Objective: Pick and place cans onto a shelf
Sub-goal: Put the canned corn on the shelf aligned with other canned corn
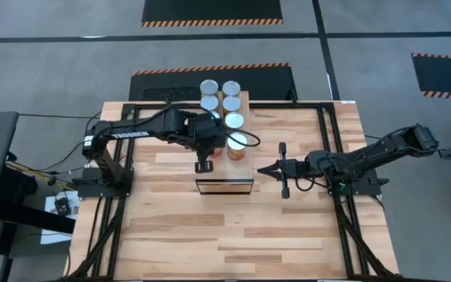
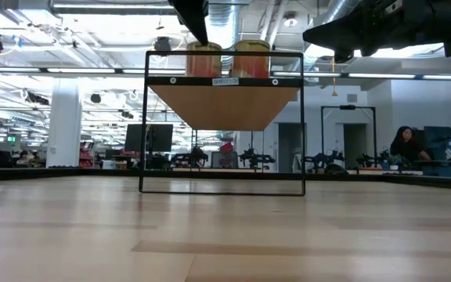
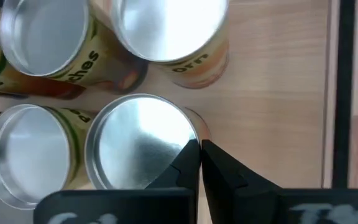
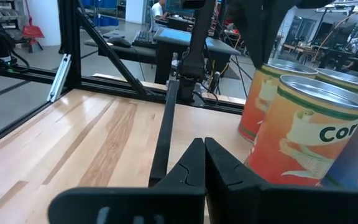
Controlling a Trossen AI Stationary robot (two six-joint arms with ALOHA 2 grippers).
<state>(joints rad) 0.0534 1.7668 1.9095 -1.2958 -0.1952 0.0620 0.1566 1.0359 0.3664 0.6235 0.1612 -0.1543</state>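
— High view first: where are the cans [image 1: 221, 102]?
— Clustered in two rows on top of the shelf [image 1: 224, 186], the long light-wood box standing on the slatted table [image 1: 288, 227]. Seven silvery tops show; the left arm covers part of the group.

— And the left gripper [image 1: 204, 166]?
— It sits over the shelf's left side, just beside the cans. In its own wrist view the two dark fingers [image 3: 188, 163] are pressed together, tips touching, holding nothing, right next to the rim of the nearest can [image 3: 143, 149].

— Any writing you can read?
— A little. In the left wrist view one yellow-green label ends in "ches" [image 3: 86, 65], and an orange one shows "orn" [image 3: 188, 62]. In the right wrist view the closest orange can [image 4: 303, 134] reads "Cor", cut off by the can's curve.

— The right gripper [image 1: 263, 170]?
— Off the shelf's right side, pointing toward it, not touching. Its fingers [image 4: 191, 165] are closed against each other, empty.

— The low view?
— Two orange cans [image 2: 229, 59] stand on the shelf's plank top, above its black frame [image 2: 222, 125].
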